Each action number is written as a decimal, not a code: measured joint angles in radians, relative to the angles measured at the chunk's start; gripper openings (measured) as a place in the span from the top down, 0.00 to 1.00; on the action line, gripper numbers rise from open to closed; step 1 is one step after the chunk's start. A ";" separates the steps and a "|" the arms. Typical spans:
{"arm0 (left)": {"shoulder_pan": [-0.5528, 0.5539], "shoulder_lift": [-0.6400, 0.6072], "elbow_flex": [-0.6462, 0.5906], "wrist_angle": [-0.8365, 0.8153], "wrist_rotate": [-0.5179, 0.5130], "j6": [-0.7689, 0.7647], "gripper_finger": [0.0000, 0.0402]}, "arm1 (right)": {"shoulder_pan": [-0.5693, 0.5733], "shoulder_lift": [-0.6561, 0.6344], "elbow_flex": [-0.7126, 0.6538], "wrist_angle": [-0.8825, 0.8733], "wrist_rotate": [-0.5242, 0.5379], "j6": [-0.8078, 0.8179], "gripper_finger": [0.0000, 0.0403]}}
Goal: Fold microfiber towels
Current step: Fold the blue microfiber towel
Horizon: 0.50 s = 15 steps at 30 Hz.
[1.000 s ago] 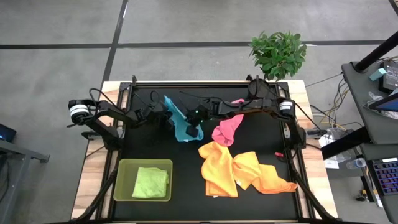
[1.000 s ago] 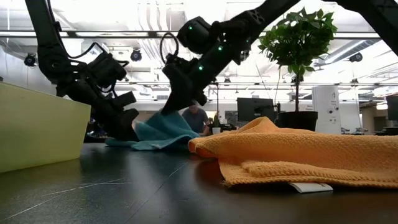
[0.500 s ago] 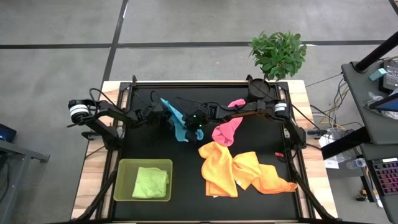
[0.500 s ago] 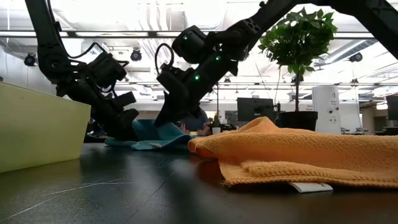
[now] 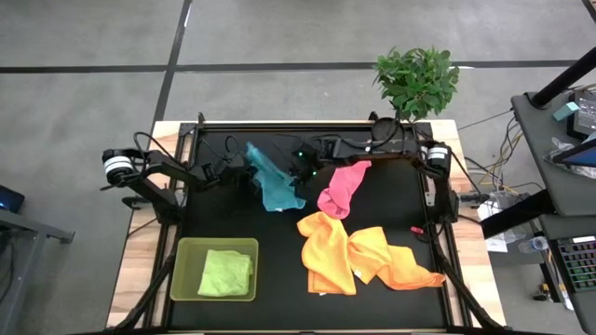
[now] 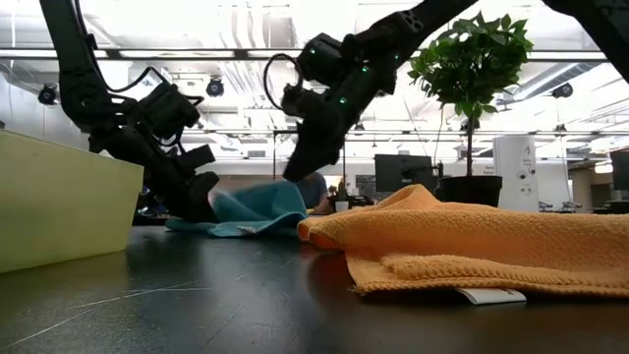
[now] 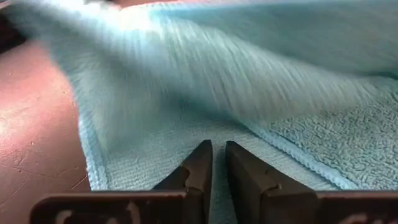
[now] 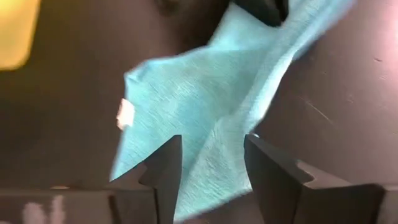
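Note:
The light blue towel (image 5: pixel 277 186) lies crumpled on the black table at the far middle. My left gripper (image 5: pixel 251 174) is down on its left end, shut on the cloth. My right gripper (image 5: pixel 298 169) stands open above the towel's right part, touching nothing; in its wrist view the towel (image 8: pixel 205 106) lies beneath the spread fingers. A pink towel (image 5: pixel 340 191) and orange towelling lie loose on the table. A lime green towel (image 5: pixel 226 273) lies in the tray. My left gripper pinches the light blue towel between its two fingers at its left end (image 7: pixel 214 134), close to a hemmed edge (image 7: pixel 93 168). The fingers (image 6: pixel 201 202) slant down from the table's left. The towel lies on the table; one layer or several, I cannot tell.
A translucent lime-green tray (image 5: pixel 186 270) stands at the near left. A potted plant (image 5: pixel 416 79) stands beyond the far right corner. In the low view the orange towel (image 6: pixel 472 246) fills the near right.
My right gripper has opened and let go of the light blue towel, then risen and drawn back toward the far edge. The towel part it held up is dropping onto the table. The end under my left gripper has stayed put.

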 joint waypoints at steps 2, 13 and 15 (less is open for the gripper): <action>0.000 0.000 0.000 -0.001 0.000 0.000 0.92 | -0.029 -0.001 0.000 -0.010 -0.001 -0.027 0.57; 0.000 0.000 -0.002 -0.002 0.000 0.008 0.92 | -0.156 0.088 -0.011 -0.070 -0.081 -0.002 0.51; 0.000 0.000 -0.002 -0.002 0.000 0.007 0.92 | -0.161 0.088 -0.013 -0.081 -0.080 -0.001 0.52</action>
